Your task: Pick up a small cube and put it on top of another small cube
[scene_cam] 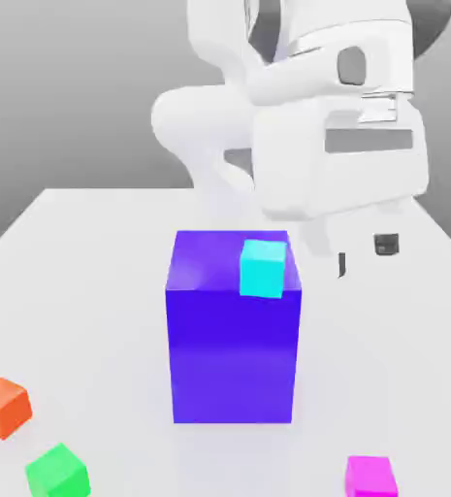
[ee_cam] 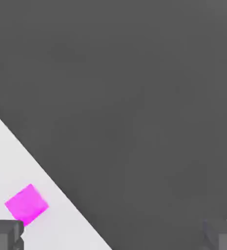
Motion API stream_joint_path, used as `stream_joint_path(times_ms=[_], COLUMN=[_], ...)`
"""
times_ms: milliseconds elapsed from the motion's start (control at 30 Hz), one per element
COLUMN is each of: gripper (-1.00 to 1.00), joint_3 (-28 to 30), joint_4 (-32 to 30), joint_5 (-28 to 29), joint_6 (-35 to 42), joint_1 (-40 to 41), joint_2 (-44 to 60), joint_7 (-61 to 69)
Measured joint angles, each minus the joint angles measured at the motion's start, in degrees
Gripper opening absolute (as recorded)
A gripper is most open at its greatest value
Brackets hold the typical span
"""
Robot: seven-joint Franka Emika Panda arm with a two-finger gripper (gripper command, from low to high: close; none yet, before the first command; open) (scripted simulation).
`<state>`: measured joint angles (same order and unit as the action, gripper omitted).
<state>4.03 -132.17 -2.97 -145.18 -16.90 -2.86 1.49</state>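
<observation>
The small magenta cube (scene_cam: 370, 477) lies on the white table near the front edge, at the exterior view's right. In the hand view the same magenta cube (ee_cam: 26, 204) sits close to one dark fingertip (ee_cam: 5, 234). My gripper (scene_cam: 365, 257) hangs above the table, just right of the big blue-purple block (scene_cam: 233, 330) and well behind the magenta cube. Its fingers stand wide apart, open, with nothing between them. A small cyan cube (scene_cam: 264, 268) rests on the block's top, near its right edge.
An orange cube (scene_cam: 3, 407) and a green cube (scene_cam: 58, 472) lie at the front left of the table (scene_cam: 93, 272). The tall block stands mid-table. The table's edge (ee_cam: 47, 171) runs diagonally past the magenta cube, with dark floor beyond.
</observation>
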Motion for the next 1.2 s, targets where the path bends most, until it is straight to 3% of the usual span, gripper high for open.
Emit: stream_joint_path(times_ms=[333, 500, 533, 733, 933, 1200], gripper=[0.00, 0.00, -1.00, -1.00, -1.00, -1.00], joint_3=[-3.6, -4.1, -4.1, -4.1, -4.7, -0.2], joint_4=[-0.2, 1.5, 1.8, 1.9, 1.0, 2.9], joint_5=[2.3, 3.1, 3.1, 3.1, 3.0, 1.0], joint_6=[-6.5, -13.7, -14.5, -14.8, -8.1, -4.6], joint_1=[-1.7, -1.8, -1.8, -1.8, -1.8, 8.5], joint_2=[20.7, 31.1, 32.1, 32.7, 23.7, 20.4], joint_7=[20.3, 22.0, 22.0, 22.0, 22.3, 34.2])
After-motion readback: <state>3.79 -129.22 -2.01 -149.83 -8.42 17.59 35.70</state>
